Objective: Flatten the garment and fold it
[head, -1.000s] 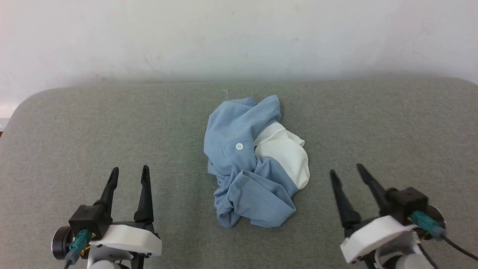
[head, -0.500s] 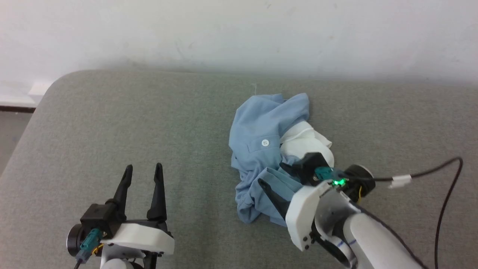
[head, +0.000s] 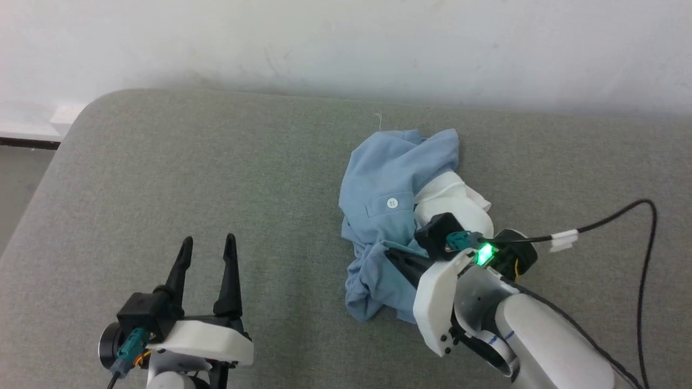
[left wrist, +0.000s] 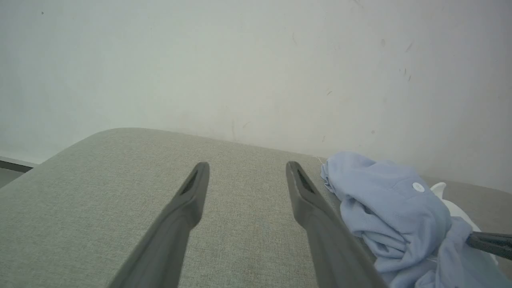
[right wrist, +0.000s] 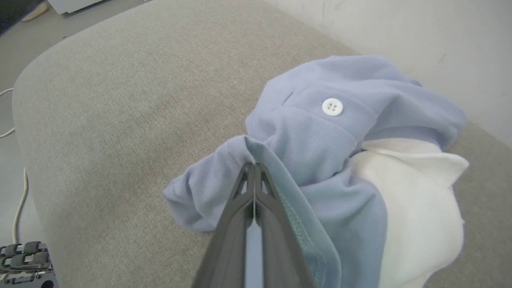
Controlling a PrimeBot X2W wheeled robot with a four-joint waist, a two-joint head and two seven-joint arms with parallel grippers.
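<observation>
The garment (head: 386, 189), a light blue polo shirt with a white collar and one white button, lies crumpled in a heap on the grey table (head: 189, 178). My right gripper (head: 390, 254) is shut on a hemmed blue edge at the heap's near side; in the right wrist view (right wrist: 253, 166) both fingers press together with the fabric between them. The button (right wrist: 332, 107) and the collar (right wrist: 412, 200) sit just beyond the fingers. My left gripper (head: 208, 243) stands open to the left of the shirt, nothing in it. Its wrist view has the shirt (left wrist: 392, 204) at the right.
A pale wall (head: 346, 43) runs behind the table. The table's rounded left corner (head: 81, 119) drops to the floor (head: 16, 183). A black cable (head: 621, 216) loops off the right wrist. Bare grey surface spreads left of the shirt.
My right arm has swung in from the right side to the shirt, and its fingers have shut on the near blue edge. The head camera has shifted, sliding the scene rightward. My left gripper has stayed open.
</observation>
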